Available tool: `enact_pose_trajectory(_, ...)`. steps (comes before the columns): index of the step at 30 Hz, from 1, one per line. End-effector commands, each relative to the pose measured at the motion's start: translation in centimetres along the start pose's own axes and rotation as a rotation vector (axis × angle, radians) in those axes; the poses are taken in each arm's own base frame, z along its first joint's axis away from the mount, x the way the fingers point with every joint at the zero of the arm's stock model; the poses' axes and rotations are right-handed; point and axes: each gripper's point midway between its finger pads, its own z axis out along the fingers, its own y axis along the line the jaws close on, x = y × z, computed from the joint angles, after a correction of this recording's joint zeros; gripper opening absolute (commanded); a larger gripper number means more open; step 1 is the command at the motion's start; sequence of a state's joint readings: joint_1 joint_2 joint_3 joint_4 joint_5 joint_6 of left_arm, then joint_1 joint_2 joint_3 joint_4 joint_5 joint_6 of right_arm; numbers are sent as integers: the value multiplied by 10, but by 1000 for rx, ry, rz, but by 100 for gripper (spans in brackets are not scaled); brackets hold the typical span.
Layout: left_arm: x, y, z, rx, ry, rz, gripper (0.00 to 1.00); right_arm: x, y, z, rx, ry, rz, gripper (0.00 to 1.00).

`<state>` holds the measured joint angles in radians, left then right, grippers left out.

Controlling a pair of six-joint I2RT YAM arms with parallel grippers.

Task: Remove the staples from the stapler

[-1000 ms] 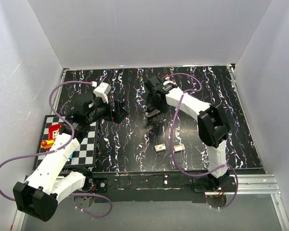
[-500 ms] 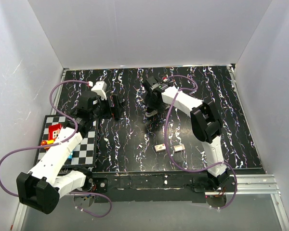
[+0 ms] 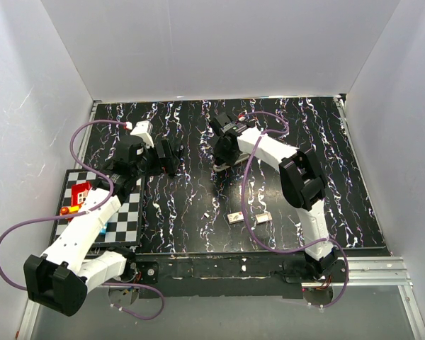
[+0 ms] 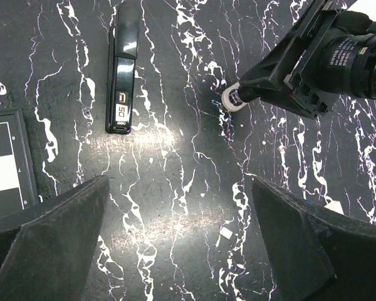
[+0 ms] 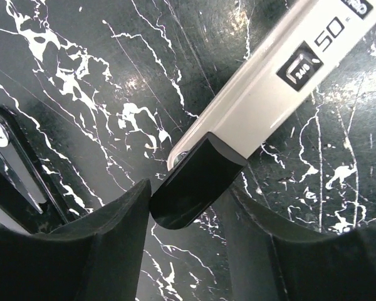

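We take this for a robot test cell in a lab. Plain white panels [image 3: 219, 42] wall in the left, far and right sides of a black white-veined tabletop [image 3: 354, 184]. At the near edge, two white and black arms are bolted to a metal rail [image 3: 382, 269], with purple cables [image 3: 7, 248] looping loose. A checkered board [image 3: 127, 219] lies on the left.

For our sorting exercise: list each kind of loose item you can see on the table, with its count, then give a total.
Staplers: 2
Small silvery blocks: 2
Checkered board: 1
Red and yellow toy on the board: 1
Total: 6
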<state>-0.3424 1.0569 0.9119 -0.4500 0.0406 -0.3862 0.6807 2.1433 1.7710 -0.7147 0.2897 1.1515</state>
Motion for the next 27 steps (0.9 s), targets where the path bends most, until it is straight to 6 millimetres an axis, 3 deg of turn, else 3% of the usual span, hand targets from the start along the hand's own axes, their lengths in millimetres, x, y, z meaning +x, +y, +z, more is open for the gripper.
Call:
enact_pose_trajectory(1, -13, -6, -8, 13, -36, 3, 98, 0, 5, 5, -16, 2, 9, 50)
enact_pose_trajectory(7, -16, -11, -12, 42, -54, 10, 98, 1, 7, 4, -29, 8, -6, 27)
enact_pose_trajectory(12, -15, -12, -12, 53, -48, 12, 98, 0, 7, -1, -39, 11, -42, 1)
enact_pose_trajectory(21, -14, -13, -11, 59, -44, 13, 98, -6, 0, -25, -52, 15, -271, 1)
enact_pose_trajectory(27, -15, -15, -11, 70, -46, 15, 98, -2, -5, -41, -119, 44, -532, 1)
